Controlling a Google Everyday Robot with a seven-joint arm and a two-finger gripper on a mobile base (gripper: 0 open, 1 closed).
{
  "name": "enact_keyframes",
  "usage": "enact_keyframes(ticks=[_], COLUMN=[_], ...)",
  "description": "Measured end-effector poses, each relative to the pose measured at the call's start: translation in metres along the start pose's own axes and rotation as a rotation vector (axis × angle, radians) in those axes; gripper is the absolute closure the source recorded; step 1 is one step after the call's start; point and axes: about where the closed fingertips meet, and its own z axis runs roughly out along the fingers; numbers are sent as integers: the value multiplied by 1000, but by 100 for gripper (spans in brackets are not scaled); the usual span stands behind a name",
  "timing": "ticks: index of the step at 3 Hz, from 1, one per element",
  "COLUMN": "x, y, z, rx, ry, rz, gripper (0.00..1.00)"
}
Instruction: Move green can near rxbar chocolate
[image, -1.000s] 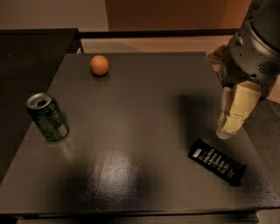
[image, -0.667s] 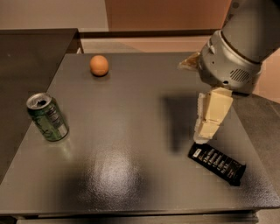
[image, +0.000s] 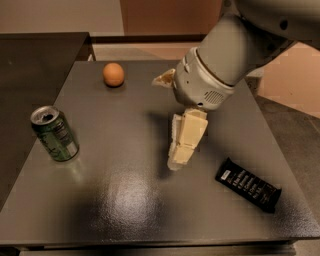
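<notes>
The green can (image: 54, 133) stands upright near the left edge of the dark table (image: 125, 190), its silver top open. The rxbar chocolate (image: 248, 184) lies flat in its black wrapper near the table's front right. My gripper (image: 181, 150) hangs from the grey arm over the middle of the table, between the two, cream fingers pointing down. It is well to the right of the can and left of the bar, and holds nothing.
An orange fruit (image: 113, 74) sits near the table's back left. A darker counter (image: 35, 55) adjoins the table on the left. The floor drops away to the right of the table.
My arm and gripper have swung left from above the table's right edge to over its middle. The can, bar and orange have not moved.
</notes>
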Motion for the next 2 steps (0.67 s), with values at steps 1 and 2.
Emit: enact_keyframes(ticks=[1, 2], x=[-37, -66], y=[-6, -7], z=[29, 58], rx=[0, -16], ry=[-94, -164], rz=[-2, 1], gripper=[0, 0])
